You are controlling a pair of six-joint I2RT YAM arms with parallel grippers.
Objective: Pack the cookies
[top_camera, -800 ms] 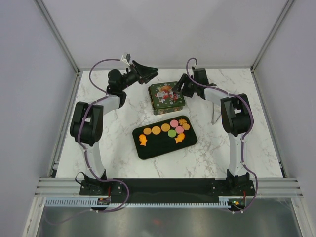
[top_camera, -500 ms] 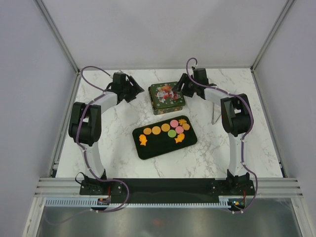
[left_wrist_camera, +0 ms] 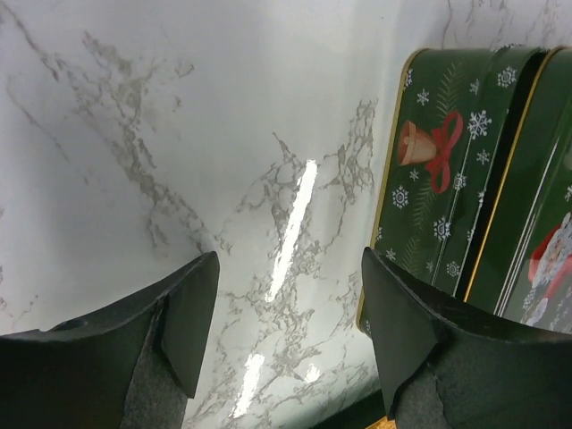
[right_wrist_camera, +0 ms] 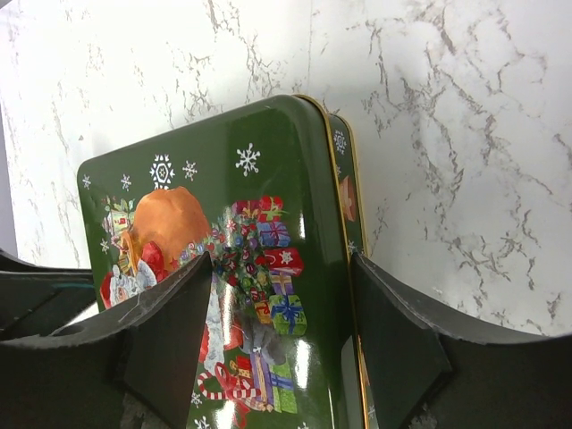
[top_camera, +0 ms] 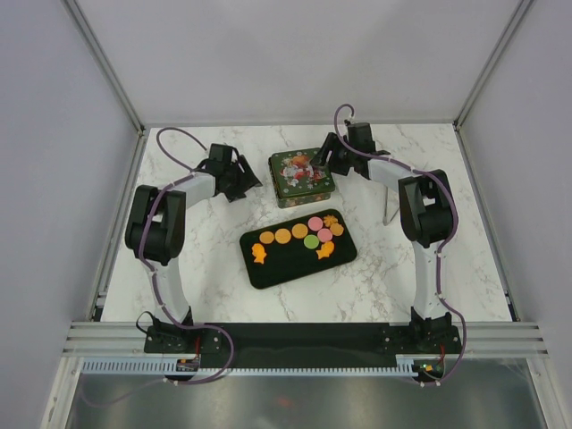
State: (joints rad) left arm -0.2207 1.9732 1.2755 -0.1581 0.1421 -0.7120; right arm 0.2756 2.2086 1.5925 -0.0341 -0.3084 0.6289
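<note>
Since the earlier frame the left gripper [top_camera: 238,180] has swung down toward the tin [top_camera: 302,177]. Its jaws stand open over bare bench [top_camera: 214,268], just left of the tin's side. The cookies [top_camera: 300,236] lie loose on a black tray [top_camera: 268,273] nearer the arms, apart from the closed tin. The right gripper [top_camera: 328,161] straddles the tin's right edge, jaws open. The cookies look light, thin and brittle, so a gentle pinch across the edges seems best.
</note>
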